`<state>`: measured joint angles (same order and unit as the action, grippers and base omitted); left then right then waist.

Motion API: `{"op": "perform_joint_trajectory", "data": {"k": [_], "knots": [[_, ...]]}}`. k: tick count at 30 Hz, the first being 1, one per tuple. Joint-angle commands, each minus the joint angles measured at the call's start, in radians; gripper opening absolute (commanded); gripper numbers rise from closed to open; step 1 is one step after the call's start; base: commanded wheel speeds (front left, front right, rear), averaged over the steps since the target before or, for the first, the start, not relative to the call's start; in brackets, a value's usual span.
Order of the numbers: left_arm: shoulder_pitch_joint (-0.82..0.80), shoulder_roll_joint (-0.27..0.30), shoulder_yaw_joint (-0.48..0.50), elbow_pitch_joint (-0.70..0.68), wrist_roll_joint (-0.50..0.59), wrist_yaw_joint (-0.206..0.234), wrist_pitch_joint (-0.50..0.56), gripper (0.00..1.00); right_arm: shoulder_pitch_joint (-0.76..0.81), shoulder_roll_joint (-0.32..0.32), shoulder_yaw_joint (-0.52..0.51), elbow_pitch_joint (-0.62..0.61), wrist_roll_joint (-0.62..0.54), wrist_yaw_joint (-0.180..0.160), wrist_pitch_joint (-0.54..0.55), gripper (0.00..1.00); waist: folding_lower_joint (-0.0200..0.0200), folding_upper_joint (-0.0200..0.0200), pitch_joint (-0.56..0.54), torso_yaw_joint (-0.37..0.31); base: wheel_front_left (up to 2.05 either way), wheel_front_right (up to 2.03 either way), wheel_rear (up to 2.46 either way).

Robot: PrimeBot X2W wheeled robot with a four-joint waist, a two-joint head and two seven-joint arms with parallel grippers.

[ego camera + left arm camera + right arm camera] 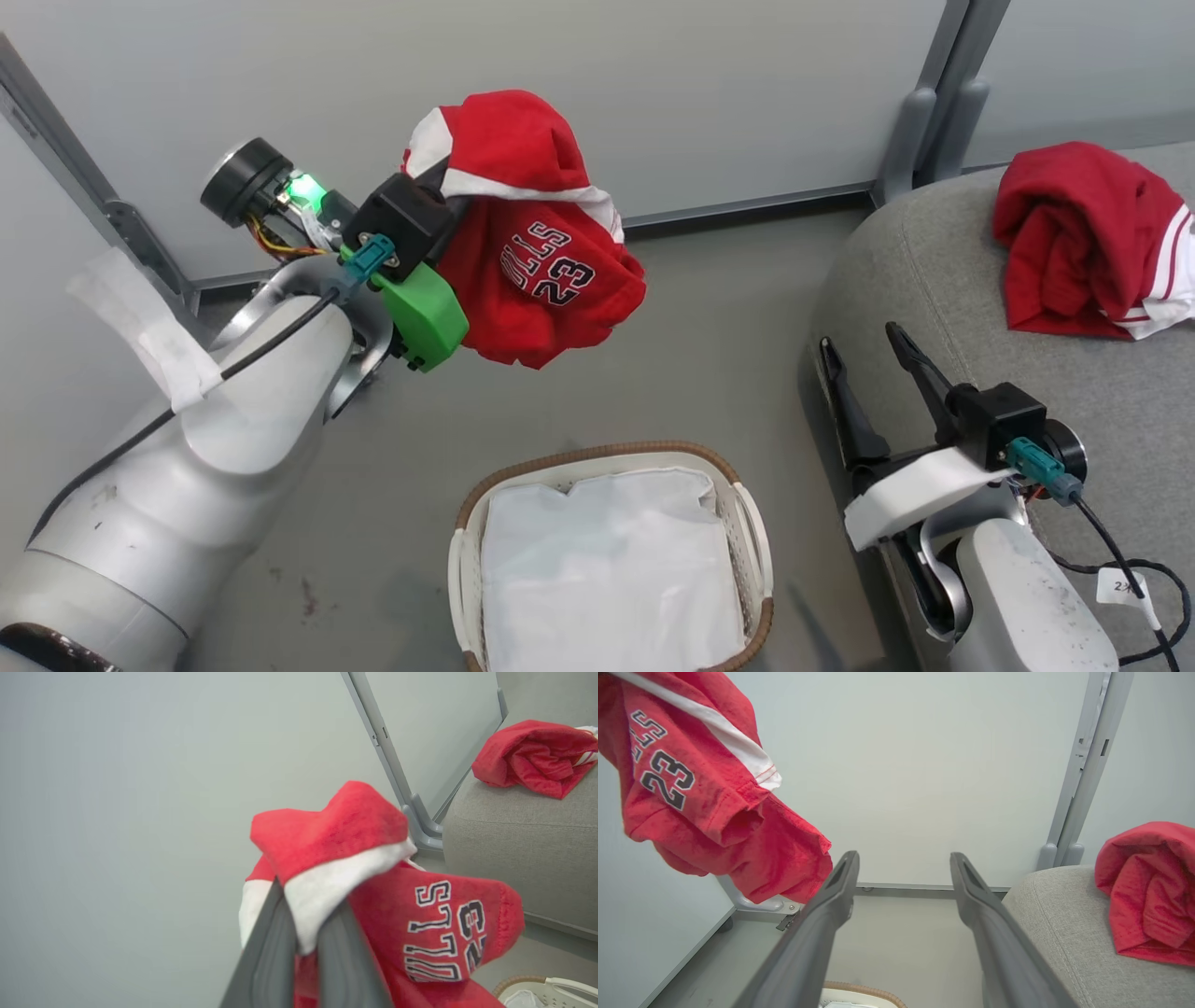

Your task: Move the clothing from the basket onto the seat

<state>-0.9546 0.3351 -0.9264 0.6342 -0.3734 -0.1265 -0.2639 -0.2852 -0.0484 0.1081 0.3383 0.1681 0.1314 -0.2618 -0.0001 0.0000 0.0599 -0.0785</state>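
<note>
A bright red piece of clothing (537,252) with white trim and dark "23" lettering hangs bunched in the air over the floor, left of the seat. My left gripper (446,191) is shut on it, and in the left wrist view its fingers (275,938) pinch the white band (327,882). The cream basket (597,455) stands on the floor below, showing its white liner (607,569). A second red garment (1083,238) lies crumpled on the grey seat (924,271). My right gripper (861,338) is open and holds nothing beside the seat's edge, seen also as right gripper (904,858).
A pale wall panel with grey upright posts (934,103) runs behind the floor and the seat. My left forearm (187,467) fills the lower left. Open grey floor (728,308) lies between the hanging garment and the seat.
</note>
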Motion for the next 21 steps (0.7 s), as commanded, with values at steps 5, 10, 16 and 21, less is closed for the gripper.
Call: {"op": "perform_joint_trajectory", "data": {"k": [5,10,16,21], "knots": [[-0.054,0.007,-0.01,-0.015,-0.009,-0.004,-0.001,0.0,-0.008,-0.004,0.039,0.008,0.011,-0.001,-0.005,1.0,0.0001,0.0,-0.051,0.014,0.0,0.0,0.0],[-0.071,-0.007,-0.028,-0.059,-0.009,-0.004,-0.001,0.0,-0.03,-0.004,0.078,0.029,-0.014,-0.001,-0.005,1.0,0.0001,0.0,-0.064,0.026,0.0,0.0,0.0],[-0.088,-0.01,-0.054,-0.129,-0.01,-0.004,-0.001,0.0,-0.074,-0.004,0.098,0.092,-0.052,-0.001,-0.005,1.0,0.0001,0.0,-0.07,0.046,0.0,0.0,0.0],[-0.108,-0.016,-0.071,-0.177,-0.013,-0.004,-0.001,0.0,-0.124,-0.004,0.105,0.177,-0.069,-0.001,-0.005,1.0,0.0001,0.0,-0.071,0.062,0.0,0.0,0.0]]}}
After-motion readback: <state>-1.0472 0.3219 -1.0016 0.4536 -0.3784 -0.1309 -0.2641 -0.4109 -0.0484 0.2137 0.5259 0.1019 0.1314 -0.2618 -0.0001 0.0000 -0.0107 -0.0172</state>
